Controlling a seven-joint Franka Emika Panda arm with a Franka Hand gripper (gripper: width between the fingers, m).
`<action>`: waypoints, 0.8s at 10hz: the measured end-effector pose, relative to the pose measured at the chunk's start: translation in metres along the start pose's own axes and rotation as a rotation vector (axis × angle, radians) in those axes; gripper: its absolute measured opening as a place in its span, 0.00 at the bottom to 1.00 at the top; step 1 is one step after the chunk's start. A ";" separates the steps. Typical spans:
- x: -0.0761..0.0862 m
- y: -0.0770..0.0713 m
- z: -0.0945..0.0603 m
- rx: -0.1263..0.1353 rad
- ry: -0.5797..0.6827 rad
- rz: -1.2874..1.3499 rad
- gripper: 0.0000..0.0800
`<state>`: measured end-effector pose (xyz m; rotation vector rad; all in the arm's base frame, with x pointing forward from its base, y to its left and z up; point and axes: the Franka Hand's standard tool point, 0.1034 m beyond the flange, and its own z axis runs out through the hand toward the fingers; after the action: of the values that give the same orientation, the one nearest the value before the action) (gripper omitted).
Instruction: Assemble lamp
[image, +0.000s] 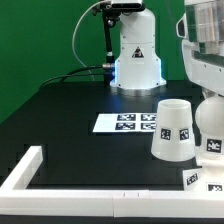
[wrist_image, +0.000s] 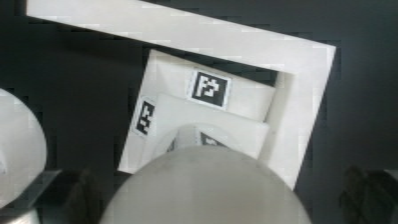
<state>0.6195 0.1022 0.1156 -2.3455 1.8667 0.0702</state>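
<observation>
white bulb (wrist_image: 199, 170): sits between the two dark fingers (wrist_image: 48, 197) in the wrist view, directly over the tagged base (wrist_image: 214, 90)
base spot: close to the tabletop's front edge, by the corner on the exterior view's right, tucked inside the bend of the white rail (wrist_image: 214, 35)
shade (image: 172, 128): rim down on the tabletop, just beside the base, toward the exterior view's left, not yet fitted
step in hand: likely seating the bulb in the base socket
next move: probably calls for lifting the open gripper up and away, leaving the bulb on the base
gripper (wrist_image: 205, 200): straddles the bulb; dark gaps show either side, so it is released
</observation>
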 end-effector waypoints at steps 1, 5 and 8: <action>0.000 -0.002 -0.006 0.006 -0.003 -0.029 0.87; -0.006 -0.011 -0.043 0.059 -0.023 -0.066 0.87; -0.006 -0.010 -0.041 0.056 -0.023 -0.069 0.87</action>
<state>0.6260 0.1050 0.1574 -2.3591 1.7524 0.0370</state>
